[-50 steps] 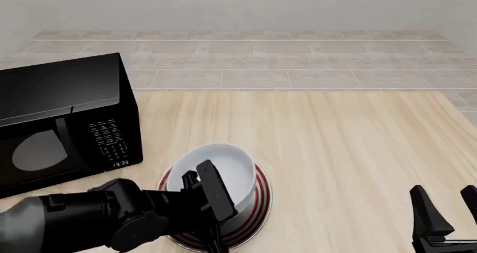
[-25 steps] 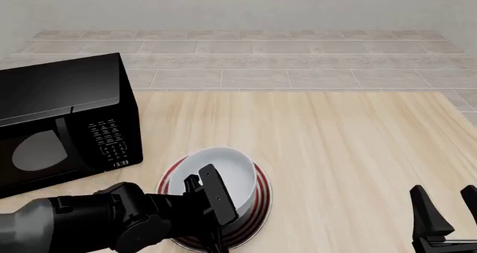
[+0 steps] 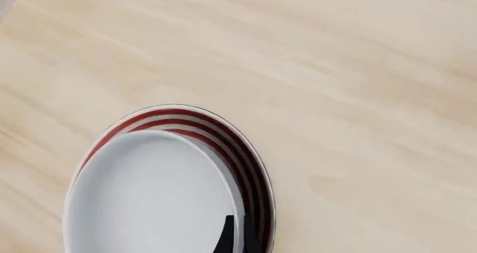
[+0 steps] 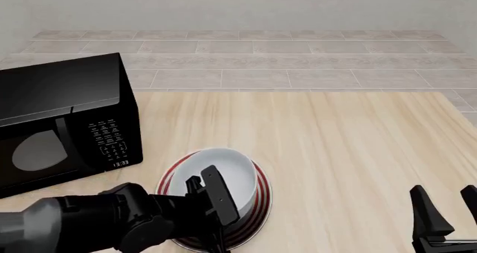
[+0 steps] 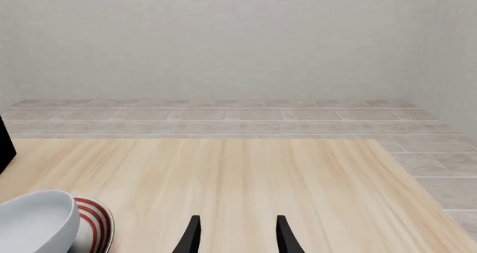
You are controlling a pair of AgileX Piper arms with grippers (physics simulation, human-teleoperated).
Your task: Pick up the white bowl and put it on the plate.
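Pale wood-grain counter (image 4: 350,147), light planks running away from the camera, black microwave (image 4: 63,122) at its left side with clock display lit, grey-beige tiled floor (image 4: 238,63) beyond the far edge, plain off-white wall (image 4: 238,7) behind, soft even light

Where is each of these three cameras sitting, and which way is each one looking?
Front view: fixed above and behind the arms, looking forward and down at the table, microwave, left arm and right fingers.
Left wrist view: just behind the left fingers, looking down onto the white bowl and the plate.
Right wrist view: behind the right arm's fingers, looking level across the table toward the wall.
Shared: all three show the white bowl and plate.
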